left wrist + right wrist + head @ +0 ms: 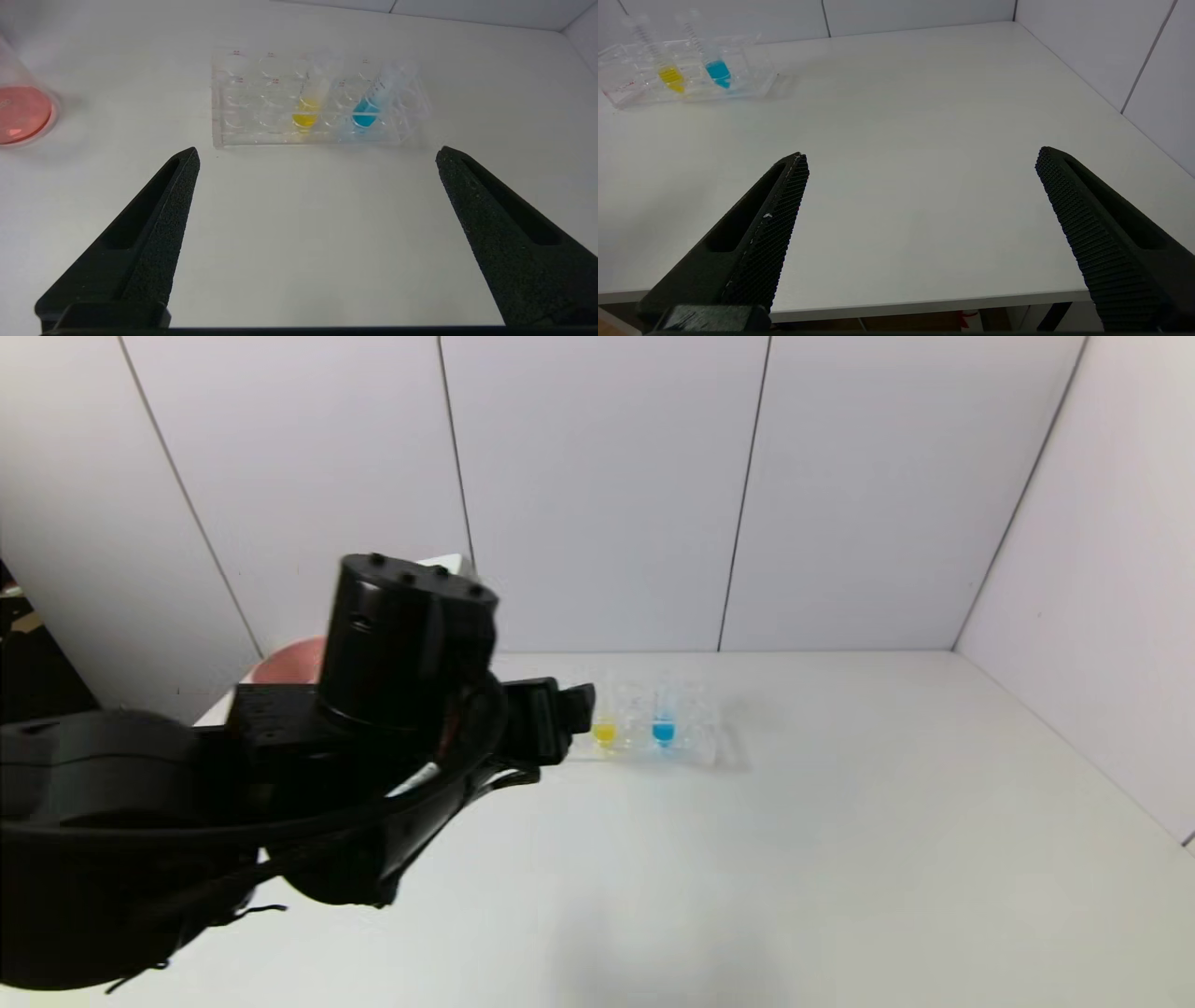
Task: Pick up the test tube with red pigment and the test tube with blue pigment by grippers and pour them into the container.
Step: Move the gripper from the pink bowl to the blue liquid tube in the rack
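Slim clear glass test tube with blue pigment (371,100), leaning in the clear plastic rack (224,135) beyond the wide-open left gripper (317,156): likely light, slippery, fragile; grip its upper shaft.

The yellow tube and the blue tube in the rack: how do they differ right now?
The yellow-liquid tube holds yellow liquid; the test tube with blue pigment holds bright blue. In the left wrist view the yellow tube stands nearly upright, while the blue one leans. In the head view the yellow tube is nearer the left gripper, the blue one farther toward the robot's right. Both are slim clear tubes with a little liquid, seated in the clear tube rack.
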Robot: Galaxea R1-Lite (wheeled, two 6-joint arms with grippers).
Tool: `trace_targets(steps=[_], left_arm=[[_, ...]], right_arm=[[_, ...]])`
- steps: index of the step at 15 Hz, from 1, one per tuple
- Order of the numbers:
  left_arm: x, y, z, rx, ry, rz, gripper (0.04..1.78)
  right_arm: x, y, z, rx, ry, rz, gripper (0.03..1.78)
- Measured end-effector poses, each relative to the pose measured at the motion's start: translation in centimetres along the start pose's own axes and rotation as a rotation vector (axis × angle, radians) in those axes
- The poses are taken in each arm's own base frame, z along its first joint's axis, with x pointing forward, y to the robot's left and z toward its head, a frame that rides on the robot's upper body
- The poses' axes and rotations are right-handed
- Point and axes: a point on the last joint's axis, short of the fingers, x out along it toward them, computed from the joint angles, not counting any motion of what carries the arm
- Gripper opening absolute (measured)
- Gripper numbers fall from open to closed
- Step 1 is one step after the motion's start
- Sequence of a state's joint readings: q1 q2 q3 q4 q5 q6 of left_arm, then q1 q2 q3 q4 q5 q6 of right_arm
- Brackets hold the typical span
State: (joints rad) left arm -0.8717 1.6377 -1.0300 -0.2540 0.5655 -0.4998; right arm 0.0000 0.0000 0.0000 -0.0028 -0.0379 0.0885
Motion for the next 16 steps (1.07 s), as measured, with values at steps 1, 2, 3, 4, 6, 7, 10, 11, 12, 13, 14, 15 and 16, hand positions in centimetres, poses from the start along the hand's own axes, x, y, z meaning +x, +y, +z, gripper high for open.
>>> trace_targets(steps=[1, 2, 3, 4, 6, 7, 10, 11, 12, 13, 14, 15, 16], left_arm=[[0.6, -1.7, -0.2, 0.009, -0.010, 0.010, 1.76], [1.2, -3.2, -0.6, 0.020, -0.013, 0.019, 1.76], [1.8, -4.6, -1.0, 0.032, -0.013, 0.026, 1.76], [2.4, -6.0, -1.5, 0.048, -0.011, 0.034, 1.76], [3.9, -8.3, -2.9, 0.074, -0.010, 0.064, 1.76], [4.8, -9.2, -3.8, 0.083, -0.014, 0.084, 1.76], [7.0, -11.0, -6.4, 0.111, -0.014, 0.126, 1.76], [7.5, -11.5, -7.1, 0.118, -0.017, 0.133, 1.76], [7.8, -12.0, -7.6, 0.122, -0.018, 0.133, 1.76], [8.2, -12.3, -8.0, 0.127, -0.017, 0.131, 1.76], [8.5, -12.6, -8.3, 0.131, -0.015, 0.131, 1.76], [8.9, -12.8, -8.7, 0.136, -0.015, 0.134, 1.76], [9.2, -13.0, -9.0, 0.140, -0.014, 0.136, 1.76]], right_arm=[[0.0, 0.0, 0.0, 0.000, 0.000, 0.000, 1.77], [0.0, 0.0, 0.0, 0.000, 0.000, -0.001, 1.77], [0.0, 0.0, 0.0, 0.000, 0.000, 0.000, 1.77], [0.0, 0.0, 0.0, 0.000, 0.000, 0.000, 1.77], [0.0, 0.0, 0.0, 0.000, 0.000, -0.001, 1.77], [0.0, 0.0, 0.0, 0.000, 0.000, 0.000, 1.77], [0.0, 0.0, 0.0, 0.000, 0.000, 0.000, 1.77], [0.0, 0.0, 0.0, 0.000, 0.000, 0.000, 1.77], [0.0, 0.0, 0.0, 0.000, 0.000, -0.001, 1.77], [0.0, 0.0, 0.0, 0.000, 0.000, -0.001, 1.77], [0.0, 0.0, 0.0, 0.000, 0.000, 0.000, 1.77], [0.0, 0.0, 0.0, 0.000, 0.000, 0.000, 1.77], [0.0, 0.0, 0.0, 0.000, 0.000, 0.000, 1.77]])
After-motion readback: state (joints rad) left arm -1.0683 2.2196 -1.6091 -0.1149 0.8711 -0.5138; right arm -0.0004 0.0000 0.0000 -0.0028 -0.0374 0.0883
